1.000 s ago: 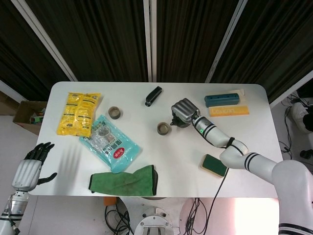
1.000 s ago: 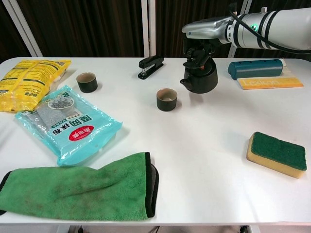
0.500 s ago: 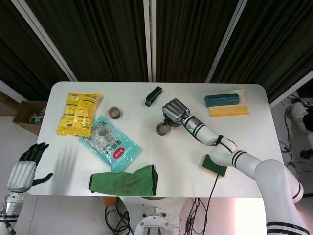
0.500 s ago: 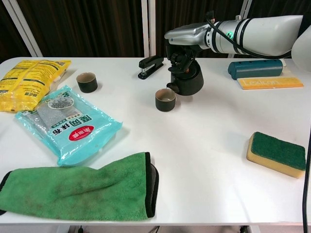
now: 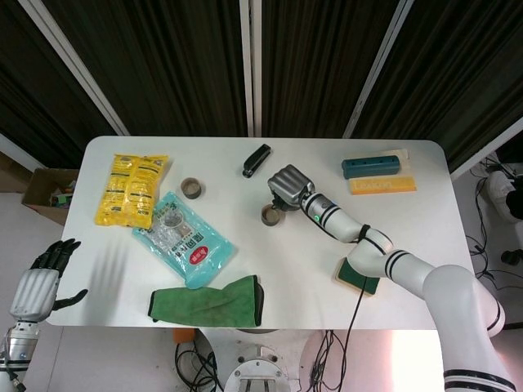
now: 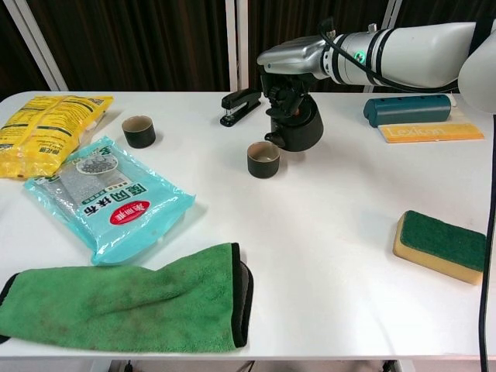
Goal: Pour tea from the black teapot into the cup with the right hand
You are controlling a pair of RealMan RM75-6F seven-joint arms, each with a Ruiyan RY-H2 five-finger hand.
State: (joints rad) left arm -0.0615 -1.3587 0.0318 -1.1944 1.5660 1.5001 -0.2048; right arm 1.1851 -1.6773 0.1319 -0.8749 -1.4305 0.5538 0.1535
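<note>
Here the right hand (image 6: 291, 66) grips the black teapot (image 6: 297, 124) from above at upper centre of the chest view, its spout just up-right of the cup (image 6: 263, 159); left hand (image 5: 42, 282) idles open, lower left.

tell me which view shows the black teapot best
The chest view. There the black teapot shows from the side, its body and spout clear below the right robot hand gripping its top, beside the cup. In the head view the right robot hand covers nearly all of it.
</note>
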